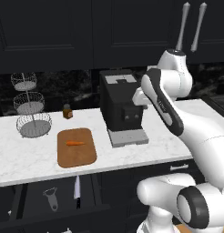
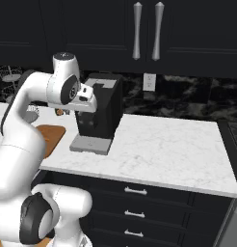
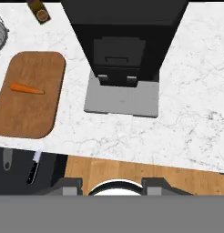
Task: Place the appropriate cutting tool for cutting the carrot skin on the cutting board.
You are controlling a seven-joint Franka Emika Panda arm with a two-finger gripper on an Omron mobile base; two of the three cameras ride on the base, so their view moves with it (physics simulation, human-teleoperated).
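Left base view: peeler (image 1: 51, 198) lies in the open drawer (image 1: 22, 200) at lower left, below the counter (image 1: 168, 141) edge, forked head up. Knife (image 1: 77, 190) sits just right of it in the same drawer, apart from it. Board (image 1: 76, 147) is on the counter directly above the drawer, left of centre, with the carrot (image 1: 75, 143) lying across its upper half. Coffee machine (image 1: 120, 107) stands right of the board; a small bottle (image 1: 67, 111) and a wire basket stand (image 1: 31, 107) sit toward the upper left. Hand view: board (image 3: 29, 95) and carrot (image 3: 26, 88) at left, knife (image 3: 33, 167) and the peeler's handle end (image 3: 7, 160) at lower left, machine (image 3: 124, 50) at top centre. Gripper (image 3: 112, 185) at bottom edge, high over the counter front, fingertips (image 3: 70, 185) wide apart, holding nothing.
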